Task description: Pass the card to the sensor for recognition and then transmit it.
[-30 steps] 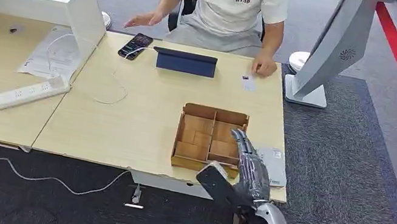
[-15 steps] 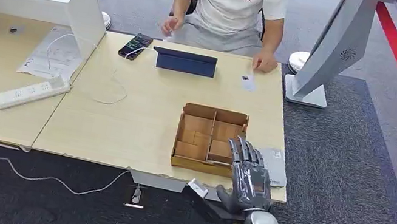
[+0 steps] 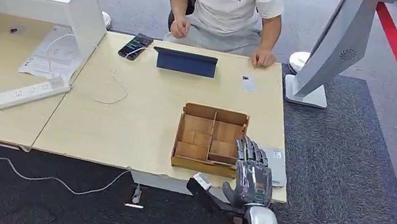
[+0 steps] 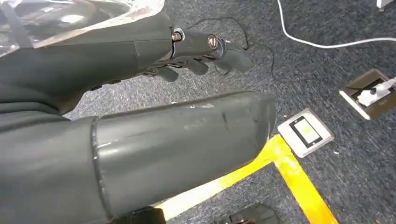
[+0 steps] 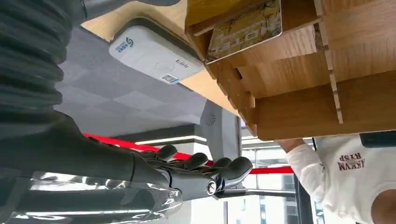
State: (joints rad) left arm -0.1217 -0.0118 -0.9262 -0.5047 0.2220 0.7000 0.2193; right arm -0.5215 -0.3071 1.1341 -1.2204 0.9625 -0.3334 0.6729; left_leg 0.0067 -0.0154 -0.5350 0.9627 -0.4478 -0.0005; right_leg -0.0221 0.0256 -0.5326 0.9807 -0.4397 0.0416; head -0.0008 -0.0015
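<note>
A gold-patterned card [image 5: 245, 28] lies in a compartment of the partitioned wooden box [image 3: 203, 165] at the table's near right. The box [image 5: 299, 102] fills the upper right of the right wrist view. Right of the box lies the flat white sensor [image 3: 278, 164], also seen as the white sensor [image 5: 156, 53] at the table edge. My right hand [image 3: 250, 177] hovers at the near edge, fingers straight and apart over the box's near right corner and the sensor, holding nothing. The right hand [image 5: 196, 172] is apart from the card. My left hand [image 4: 201, 51] hangs over the carpet, holding nothing.
A person [image 3: 227, 6] sits at the far side, one hand on the table. Before them lie a small white card [image 3: 248, 83], a dark tablet case [image 3: 186, 62] and a phone [image 3: 135, 45]. A power strip [image 3: 32, 92] and cables lie left; a white stand [image 3: 329, 55] stands right.
My right hand has drawn back and down toward the table's near edge and turned palm-down. The person pulled the outstretched hand in to the lap.
</note>
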